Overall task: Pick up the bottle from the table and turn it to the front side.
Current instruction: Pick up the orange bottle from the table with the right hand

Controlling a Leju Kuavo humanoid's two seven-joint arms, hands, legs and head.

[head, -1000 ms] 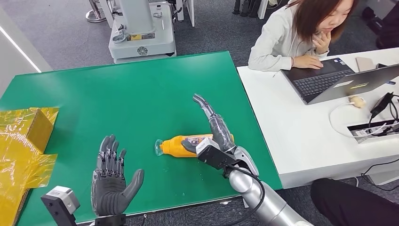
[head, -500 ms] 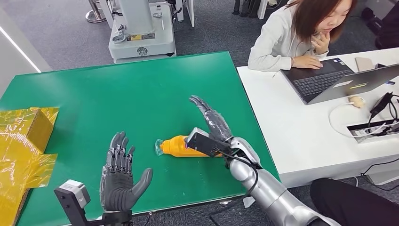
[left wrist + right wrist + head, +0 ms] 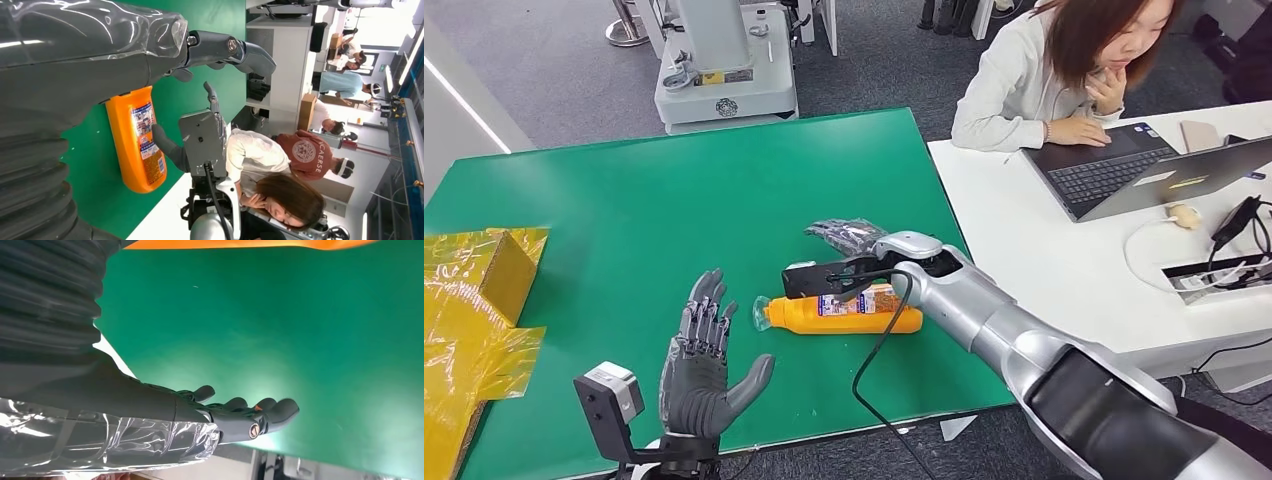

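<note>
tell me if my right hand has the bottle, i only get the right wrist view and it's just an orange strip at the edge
Observer: No. The bottle lies on its side on the green table; the right hand is at its far side, fingers stretched out, not closed around it.
Operator: which way is the cap
Observer: Toward the robot's left, near the left hand, which is open and apart from it.
Operator: label showing
Observer: Yes, the label faces up in the head view.
</note>
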